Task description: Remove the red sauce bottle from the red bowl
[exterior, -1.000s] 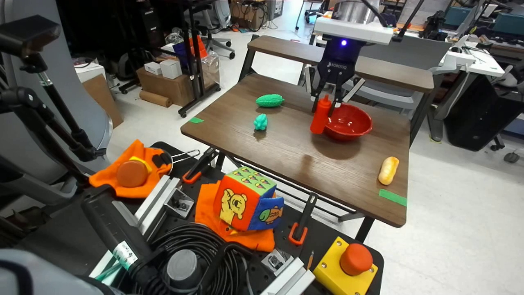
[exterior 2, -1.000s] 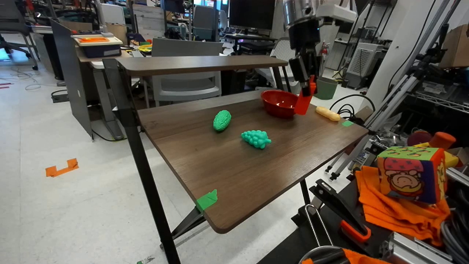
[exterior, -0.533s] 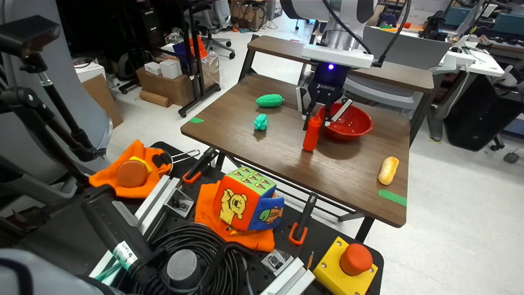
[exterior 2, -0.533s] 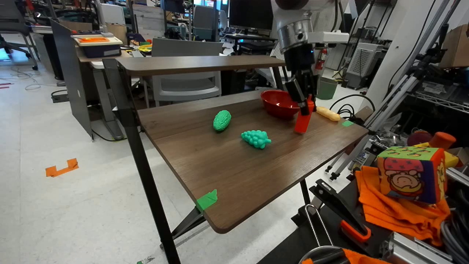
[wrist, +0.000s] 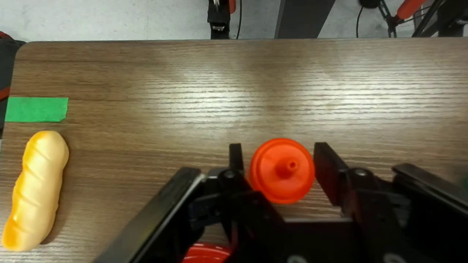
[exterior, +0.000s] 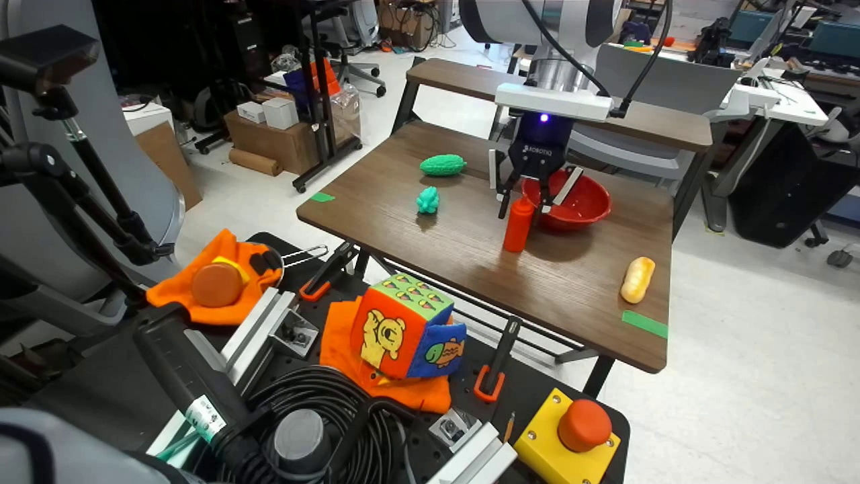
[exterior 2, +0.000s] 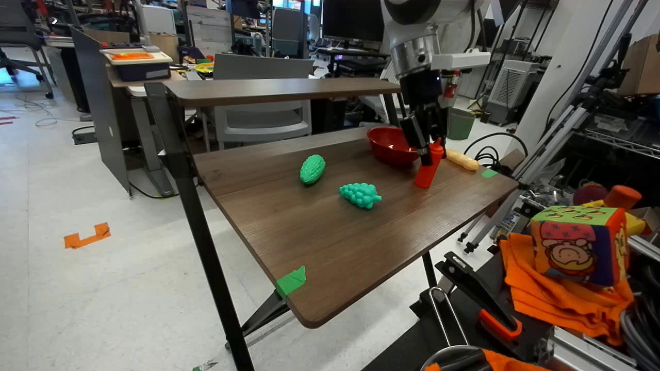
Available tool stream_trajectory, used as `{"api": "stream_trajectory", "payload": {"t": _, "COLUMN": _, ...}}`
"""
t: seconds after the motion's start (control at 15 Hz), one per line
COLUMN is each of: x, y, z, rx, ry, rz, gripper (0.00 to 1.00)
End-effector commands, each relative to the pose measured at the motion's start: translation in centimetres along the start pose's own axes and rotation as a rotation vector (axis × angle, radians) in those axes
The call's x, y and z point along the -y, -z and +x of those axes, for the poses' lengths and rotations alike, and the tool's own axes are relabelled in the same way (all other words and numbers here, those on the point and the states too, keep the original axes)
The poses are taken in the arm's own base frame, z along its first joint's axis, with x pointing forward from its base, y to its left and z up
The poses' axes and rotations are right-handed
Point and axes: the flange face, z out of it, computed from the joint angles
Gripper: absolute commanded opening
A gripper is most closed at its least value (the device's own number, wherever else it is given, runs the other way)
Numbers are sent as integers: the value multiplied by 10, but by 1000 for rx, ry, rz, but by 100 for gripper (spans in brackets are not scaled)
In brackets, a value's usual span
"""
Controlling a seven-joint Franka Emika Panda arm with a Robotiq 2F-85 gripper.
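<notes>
The gripper [exterior: 521, 214] hangs fingers-down over the table [exterior: 376, 188], its two fingers apart, one on either side of the red sauce bottle [wrist: 279, 179]; in the wrist view a thin gap shows between one finger and the bottle, while contact with the opposite one cannot be told. The bottle stands directly below the gripper's palm, its upper part between the fingertips, its body reaching past them down to the table. Its nozzle points up into the gripper, the long axis upright and at a clear angle to the fingers. Just beside the gripper, partly covered by it in both exterior views, sits the red bowl [exterior 2: 389, 152], mouth up, the bottle outside it. Well apart from the gripper, to the left in the wrist view, lies a bread roll [wrist: 38, 190], a green tape strip [wrist: 36, 109] near its end. On the gripper's opposite side rest a green knobbly cluster [exterior 2: 361, 195] and a green bumpy oval [exterior 2: 312, 169]
</notes>
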Motion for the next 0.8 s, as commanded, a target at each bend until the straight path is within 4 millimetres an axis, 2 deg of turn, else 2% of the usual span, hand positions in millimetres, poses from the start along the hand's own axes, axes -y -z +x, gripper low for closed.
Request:
{"api": "stream_trajectory", "payload": {"t": 0.0, "x": 2, "y": 2, "z": -8, "rx": 15, "ry": -21, "rz": -7, "gripper": 86}}
{"api": "stream_trajectory", "payload": {"t": 0.13, "x": 3, "y": 20, "z": -24, "rx": -11, "ry": -40, "rz": 37, "gripper": 99}}
{"api": "stream_trajectory", "payload": {"t": 0.27, "x": 1, "y": 54, "z": -50, "rx": -98, "ry": -74, "rz": 126, "gripper": 100}}
{"api": "stream_trajectory", "payload": {"t": 0.4, "x": 2, "y": 90, "z": -73, "rx": -97, "ry": -142, "rz": 223, "gripper": 100}}
{"api": "stream_trajectory", "payload": {"t": 0.47, "x": 1, "y": 61, "z": -38, "rx": -80, "ry": -94, "rz": 151, "gripper": 100}}
{"api": "stream_trajectory", "payload": {"t": 0.6, "x": -2, "y": 93, "z": -62, "rx": -105, "ry": -122, "rz": 188, "gripper": 100}}
{"api": "stream_trajectory", "payload": {"t": 0.73, "x": -1, "y": 99, "z": -71, "rx": -111, "ry": -131, "rz": 194, "gripper": 100}}
